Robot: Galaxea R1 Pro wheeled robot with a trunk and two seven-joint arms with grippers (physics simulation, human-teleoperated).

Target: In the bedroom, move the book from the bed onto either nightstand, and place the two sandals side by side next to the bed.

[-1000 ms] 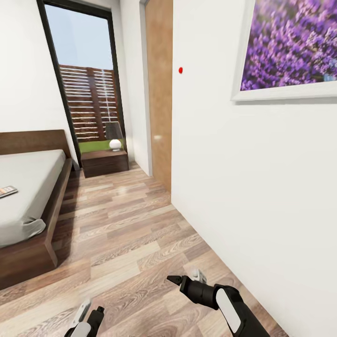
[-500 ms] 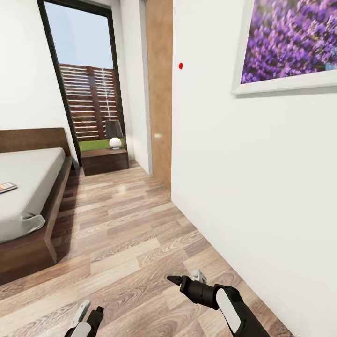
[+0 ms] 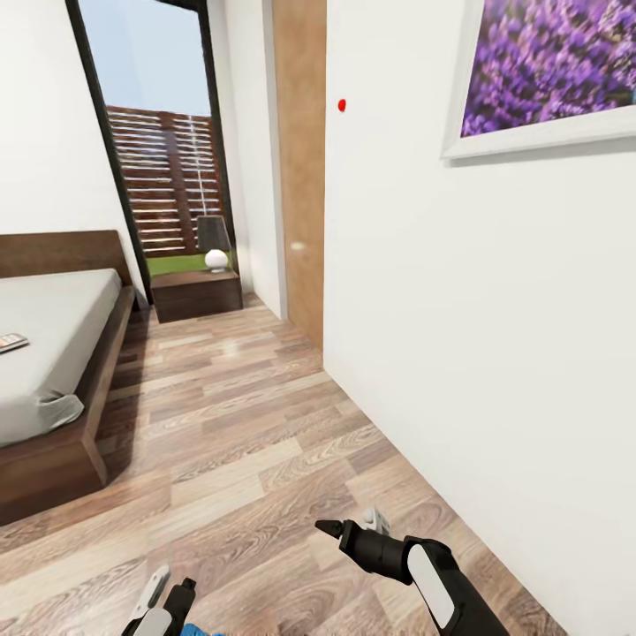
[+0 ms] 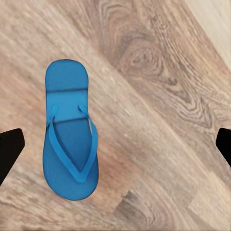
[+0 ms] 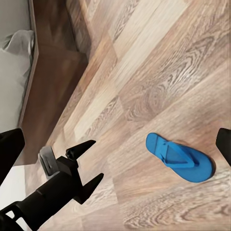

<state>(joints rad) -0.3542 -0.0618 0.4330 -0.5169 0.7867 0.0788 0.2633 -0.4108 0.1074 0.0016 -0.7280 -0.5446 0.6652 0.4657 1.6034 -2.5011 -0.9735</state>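
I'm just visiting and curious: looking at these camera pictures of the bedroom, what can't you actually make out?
- The book on the bed: cut by the head view's edge, too small to read its cover.
- The second sandal: I see one blue sandal, also in the right wrist view; I cannot tell where its pair is.
- The nightstand: too distant in the head view to make out its drawers.
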